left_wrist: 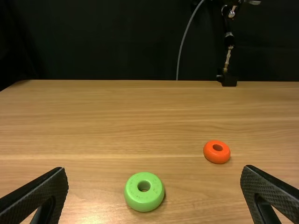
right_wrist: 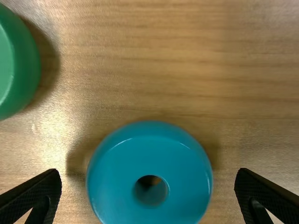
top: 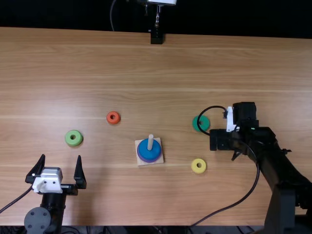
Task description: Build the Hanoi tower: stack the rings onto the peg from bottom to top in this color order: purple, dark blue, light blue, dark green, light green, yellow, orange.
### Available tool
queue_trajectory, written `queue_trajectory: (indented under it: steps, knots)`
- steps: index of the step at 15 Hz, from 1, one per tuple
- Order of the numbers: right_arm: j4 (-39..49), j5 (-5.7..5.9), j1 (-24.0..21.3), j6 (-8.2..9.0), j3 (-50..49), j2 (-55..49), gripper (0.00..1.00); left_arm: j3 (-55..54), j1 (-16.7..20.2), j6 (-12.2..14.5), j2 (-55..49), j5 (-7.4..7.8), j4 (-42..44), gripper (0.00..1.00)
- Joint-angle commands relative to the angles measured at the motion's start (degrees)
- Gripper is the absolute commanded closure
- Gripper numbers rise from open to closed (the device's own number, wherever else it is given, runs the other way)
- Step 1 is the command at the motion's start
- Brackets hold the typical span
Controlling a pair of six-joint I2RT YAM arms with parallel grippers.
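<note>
Right gripper (right_wrist: 148,173) is apart over the light blue ring (right_wrist: 112,186); crooked squeezing could tip it — left gripper (top: 61,156) is apart by the table's near edge (top: 122,222).

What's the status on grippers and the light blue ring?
Right gripper open around light blue ring. Left gripper open, holding nothing. Dark blue ring on peg. Nothing seen blocking light blue.

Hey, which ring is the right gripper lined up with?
The light blue ring, centred between the right gripper's open fingers; the dark green ring sits off to one side.
</note>
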Motion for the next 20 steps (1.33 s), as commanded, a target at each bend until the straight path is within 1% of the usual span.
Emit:
queue_trajectory:
  steps: [1, 4, 5, 6, 7, 8, 9, 11, 14, 17, 20]
  knots:
    - [-0.08, 0.28, -0.18, 0.19, 1.81, 0.93, 0.0, -0.99, 0.54, 0.52, -0.69, -0.06, -0.83, 0.0]
    - [-0.08, 0.28, -0.18, 0.19, 1.81, 0.93, 0.0, -0.99, 0.54, 0.52, -0.69, -0.06, -0.83, 0.0]
    - [0.03, 0.28, -0.18, 0.19, 1.72, 0.93, 0.25, -0.99, 0.54, 0.52, -0.69, -0.06, -0.83, 0.0]
    - [0.24, 0.18, -0.27, 0.08, 1.46, 0.93, 0.57, -0.99, 0.54, 0.52, -0.69, -0.06, -0.83, 0.0]
    - [0.24, 0.18, -0.18, -0.13, 1.19, 0.93, 0.83, -0.99, 0.54, 0.52, -0.69, -0.06, -0.93, 0.0]
    - [0.24, 0.07, -0.27, -0.23, 1.1, 0.85, 0.98, -0.99, 0.54, 0.52, -0.69, -0.06, -0.83, 0.0]
    - [0.24, -0.03, -0.27, -0.34, 1.1, 0.85, 1.0, -0.99, 0.54, 0.52, -0.69, -0.06, -0.83, 0.0]
    - [0.13, -0.14, -0.27, -0.34, 1.54, 0.85, 1.0, -0.99, 0.54, 0.52, -0.69, -0.06, -0.83, 0.0]
    - [-0.61, 0.07, -0.18, -0.55, 3.65, 0.67, 1.0, -0.99, 0.54, 0.52, -0.69, -0.06, -0.83, 0.0]
    - [-10.2, 0.18, 0.52, -0.66, 9.54, 0.32, 1.0, -0.99, 0.54, 0.52, -0.69, -0.06, -0.83, 0.0]
    - [-19.7, 0.07, 5.27, -0.66, 15.25, 0.23, 1.0, -0.99, 0.54, 0.52, -0.69, -0.06, -0.83, 0.0]
